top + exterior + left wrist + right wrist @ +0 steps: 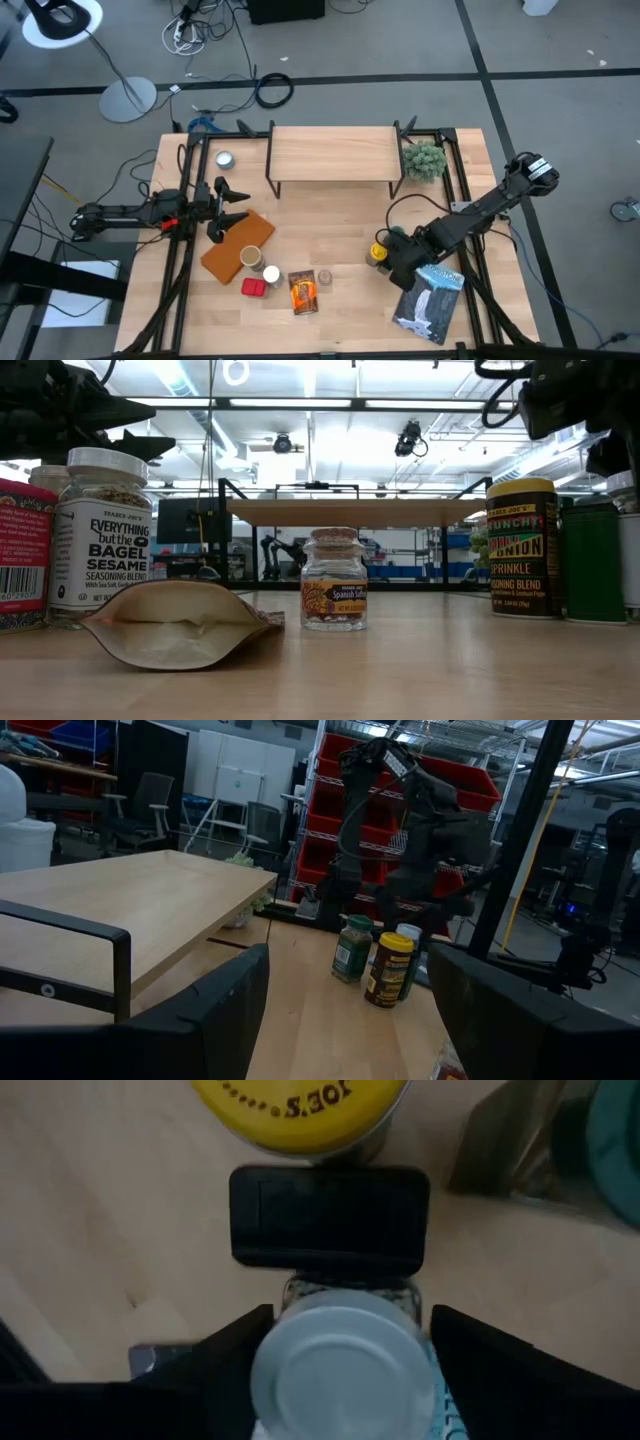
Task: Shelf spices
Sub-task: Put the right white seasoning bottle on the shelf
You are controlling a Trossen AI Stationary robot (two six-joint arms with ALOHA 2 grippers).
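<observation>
The shelf (333,155) stands at the table's far middle, its top bare. My right gripper (403,264) is at the near right, closing on a white-lidded jar (340,1370). A yellow-lidded jar (378,252) and a green-lidded jar (352,948) stand right beside it. My left gripper (240,208) is open and empty, level above the table's left side, pointing right. Near the middle front stand a tan cylinder (250,256), a white-lidded jar (270,273), a red tin (254,288) and a small corked jar (324,277). An orange packet (304,292) lies flat there. My right gripper has the white-lidded jar between its two fingers (235,1365), which are closing on the jar's sides (350,1292) below the lid. The fingers come from above, pointing down. The lid hides any contact and the jar's bottom: whether it stands on the table cannot be told.
A flat brown slab (237,247) lies under my left gripper's near side. A silver round tin (224,159) sits far left of the shelf, a small green plant (424,160) at the shelf's right end. A blue-white packet (430,300) lies near my right gripper.
</observation>
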